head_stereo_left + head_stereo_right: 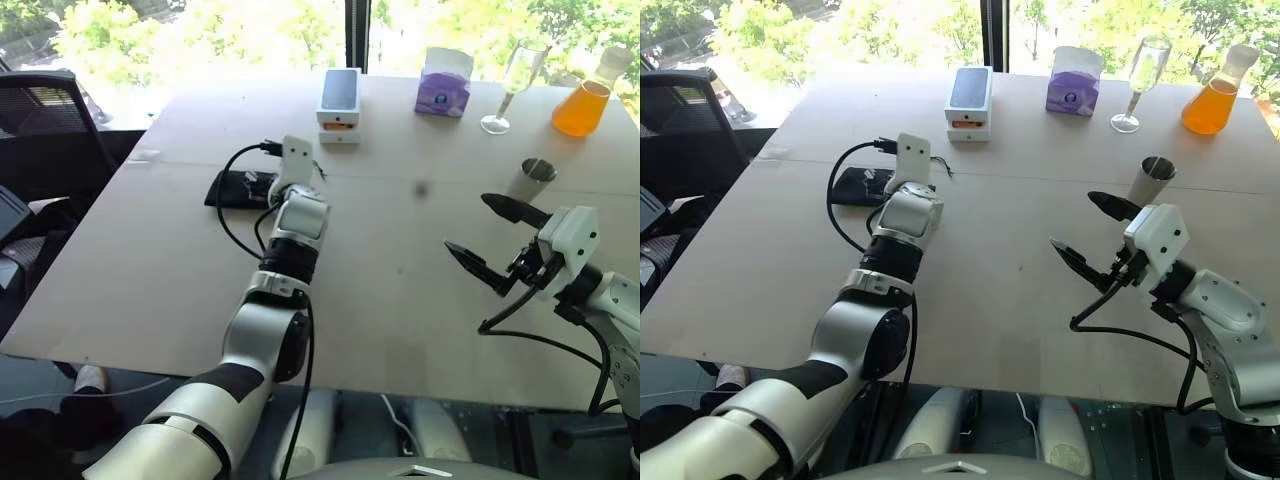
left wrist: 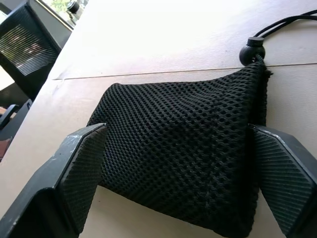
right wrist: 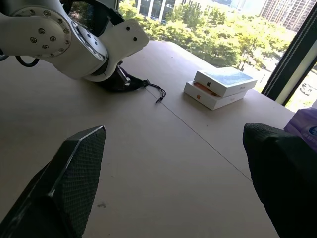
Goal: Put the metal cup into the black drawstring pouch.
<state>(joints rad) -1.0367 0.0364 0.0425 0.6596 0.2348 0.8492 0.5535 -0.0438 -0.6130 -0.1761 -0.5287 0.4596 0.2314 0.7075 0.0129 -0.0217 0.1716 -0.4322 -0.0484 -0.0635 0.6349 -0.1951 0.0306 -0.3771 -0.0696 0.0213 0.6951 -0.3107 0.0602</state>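
black drawstring pouch [image 1: 232, 188] partly hidden behind left wrist, tissue box [image 1: 586, 97] cropped by edge

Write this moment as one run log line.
left claw: open, astride black drawstring pouch | right claw: open, empty | metal cup: upright on table

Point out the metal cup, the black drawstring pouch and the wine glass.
metal cup [image 1: 528, 180], left eye view, on its side wall.
black drawstring pouch [image 2: 183, 163], left wrist view, mid mesh.
wine glass [image 1: 520, 68], left eye view, on the bowl.

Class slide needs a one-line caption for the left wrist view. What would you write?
Open jaws of the left gripper flank the black drawstring pouch lying flat on the table, its cord trailing away.
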